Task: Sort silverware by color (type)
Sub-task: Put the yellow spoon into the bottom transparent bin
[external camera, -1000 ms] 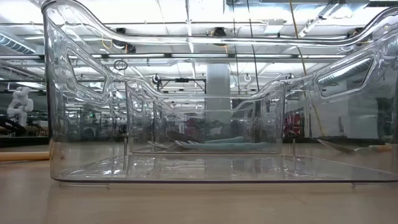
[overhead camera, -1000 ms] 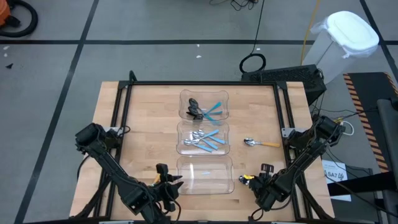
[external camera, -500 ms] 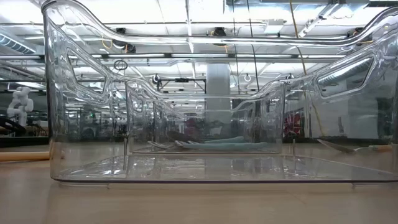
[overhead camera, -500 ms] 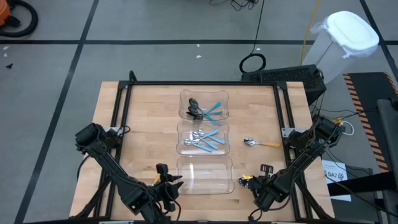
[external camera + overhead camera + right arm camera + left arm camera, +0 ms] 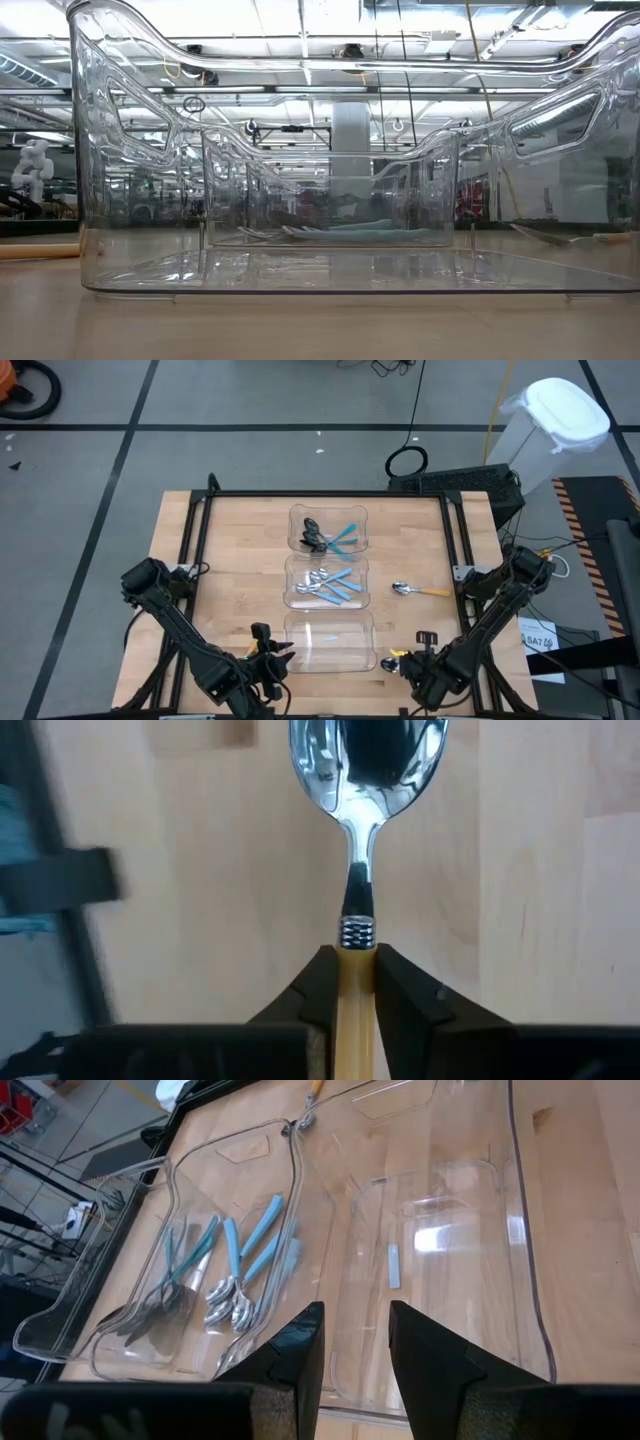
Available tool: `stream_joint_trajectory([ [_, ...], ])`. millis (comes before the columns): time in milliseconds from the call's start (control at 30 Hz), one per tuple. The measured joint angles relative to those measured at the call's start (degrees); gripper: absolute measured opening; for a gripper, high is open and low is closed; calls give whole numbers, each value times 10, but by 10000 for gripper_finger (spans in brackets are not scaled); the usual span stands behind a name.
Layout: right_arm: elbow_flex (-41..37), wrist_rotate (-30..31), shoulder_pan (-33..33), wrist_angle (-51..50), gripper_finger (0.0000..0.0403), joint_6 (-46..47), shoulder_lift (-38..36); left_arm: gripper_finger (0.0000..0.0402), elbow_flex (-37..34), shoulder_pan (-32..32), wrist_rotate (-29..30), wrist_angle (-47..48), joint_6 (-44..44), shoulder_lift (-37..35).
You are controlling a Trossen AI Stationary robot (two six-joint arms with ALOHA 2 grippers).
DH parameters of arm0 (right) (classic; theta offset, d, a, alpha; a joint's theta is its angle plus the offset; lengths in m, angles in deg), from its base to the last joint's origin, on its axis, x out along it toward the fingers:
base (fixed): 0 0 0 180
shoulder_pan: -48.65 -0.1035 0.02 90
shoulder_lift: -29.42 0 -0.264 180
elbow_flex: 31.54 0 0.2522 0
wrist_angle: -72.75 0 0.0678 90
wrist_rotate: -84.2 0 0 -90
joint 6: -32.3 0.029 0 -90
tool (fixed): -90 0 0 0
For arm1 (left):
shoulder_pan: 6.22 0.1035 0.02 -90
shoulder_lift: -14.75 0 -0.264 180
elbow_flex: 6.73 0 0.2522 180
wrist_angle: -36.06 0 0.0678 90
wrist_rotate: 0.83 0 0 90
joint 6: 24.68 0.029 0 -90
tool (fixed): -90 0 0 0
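The right end effector (image 5: 350,982), near the worktop's (image 5: 230,560) front edge beside the empty clear bin (image 5: 330,643), pinches an orange-handled spoon (image 5: 357,840) by the handle just below its neck. That narrow grip could let the spoon swing or slip during transport, missing the bin. Another orange-handled spoon (image 5: 418,590) lies near the right edge. The left end effector (image 5: 354,1355) waits, fingers slightly spread, at the front edge.
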Motion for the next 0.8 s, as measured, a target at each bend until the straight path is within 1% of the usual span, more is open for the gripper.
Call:
stream_joint_trajectory([
  [200,56,3,-7,-57,38,-2,-1,115,0,0,0,0,0,0],
  [533,109,3,-9,-92,39,-40,-1,115,0,0,0,0,1,0],
  [800,147,48,-2,-89,39,-98,-2,115,0,0,0,0,1,0],
])
